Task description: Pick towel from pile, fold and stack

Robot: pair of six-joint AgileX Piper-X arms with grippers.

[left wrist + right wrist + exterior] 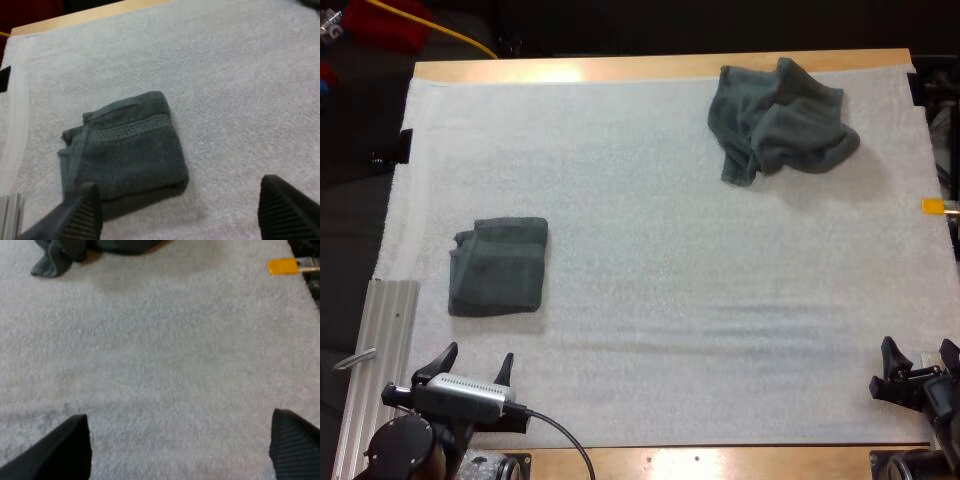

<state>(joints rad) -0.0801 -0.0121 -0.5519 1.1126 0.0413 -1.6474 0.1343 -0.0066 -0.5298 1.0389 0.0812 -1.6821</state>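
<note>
A folded dark grey-green towel [499, 266] lies flat on the left side of the white mat [650, 250]. A crumpled towel [778, 120] of the same colour sits at the mat's far right. My left gripper [475, 365] hovers open at the near left edge, just short of the folded towel [125, 150], with nothing between its fingers [82, 212]. My right gripper [918, 362] stands open at the near right corner over bare mat, far from the crumpled towel [65, 252].
A ribbed metal rail [375, 370] runs along the table's near left side beside my left arm. The wooden table edge [660, 66] borders the mat at the far side. Bare mat spreads between the two towels.
</note>
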